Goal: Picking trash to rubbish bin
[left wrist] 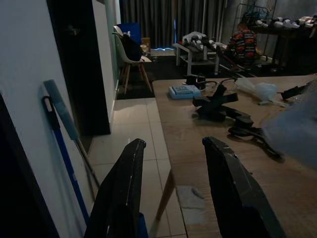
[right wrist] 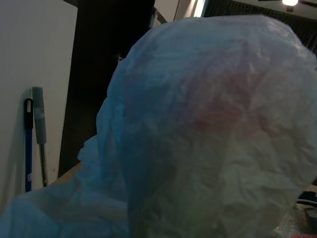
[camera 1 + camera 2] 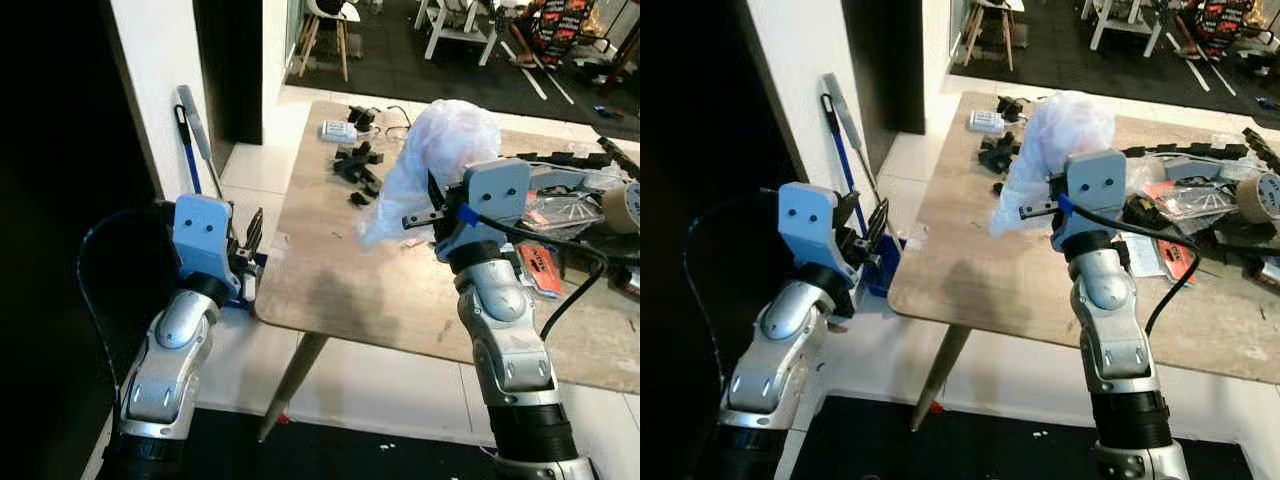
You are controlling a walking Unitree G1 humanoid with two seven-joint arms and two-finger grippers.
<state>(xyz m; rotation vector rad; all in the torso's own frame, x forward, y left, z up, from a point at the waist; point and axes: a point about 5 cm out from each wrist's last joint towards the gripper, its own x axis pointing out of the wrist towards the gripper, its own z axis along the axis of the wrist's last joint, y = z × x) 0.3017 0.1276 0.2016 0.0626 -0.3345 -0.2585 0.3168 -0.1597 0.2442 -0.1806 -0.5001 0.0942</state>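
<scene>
A crumpled, translucent white plastic bag hangs above the wooden table, lifted off its top. My right gripper is shut on the bag's side, and the bag hides the fingers in the right wrist view. My left gripper is open with nothing between its fingers. It is held low beside the table's left edge, over the tiled floor.
Black plastic parts and a small white box lie at the table's far side. Cables, an orange packet and a tape roll crowd its right end. A blue-handled mop leans on the white wall. A blue object sits by the left gripper.
</scene>
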